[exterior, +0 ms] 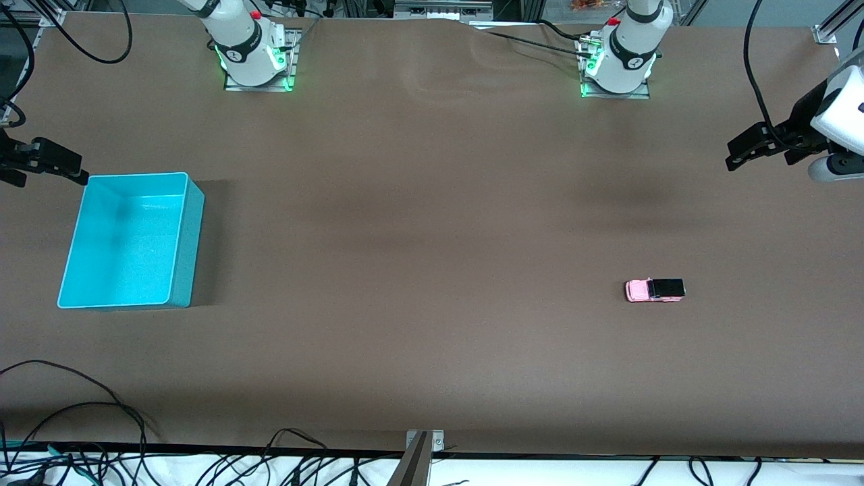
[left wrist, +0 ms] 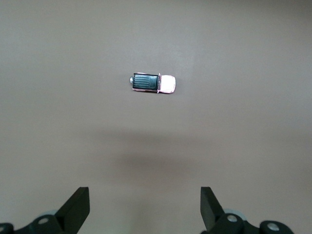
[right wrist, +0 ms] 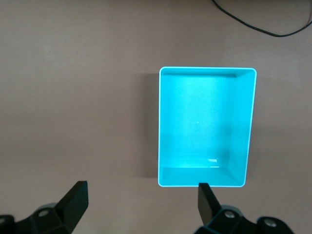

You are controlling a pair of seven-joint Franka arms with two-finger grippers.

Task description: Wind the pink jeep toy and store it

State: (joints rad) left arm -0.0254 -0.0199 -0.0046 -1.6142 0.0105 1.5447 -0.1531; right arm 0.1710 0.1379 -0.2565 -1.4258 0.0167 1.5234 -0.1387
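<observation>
On a brown table (exterior: pixel 432 223), seen from the high front camera, the pink jeep toy (exterior: pixel 655 289) sits alone on its wheels at about four o'clock from the table's centre, toward the left arm's end, its pink nose pointing toward the right arm's end and its black rear roof toward the left arm's end. Nothing touches it. Loose black cables (exterior: pixel 74 439) trail along the table's near edge. Farther from the camera, at about nine o'clock from centre and toward the right arm's end, a turquoise bin (exterior: pixel 185 253) stands upright with nothing inside. At roughly two o'clock from the jeep, the left gripper (exterior: pixel 739 154) hangs in the air over the table toward the left arm's end, its fingers (left wrist: pixel 78 204) spread wide and holding nothing. The right gripper (exterior: pixel 71 172) hangs just beside the bin's farthest corner, at about eleven o'clock from the bin's middle, its fingers (right wrist: pixel 75 197) likewise spread wide and empty. Both arm bases (exterior: pixel 253 57) stand along the table's farthest edge.
</observation>
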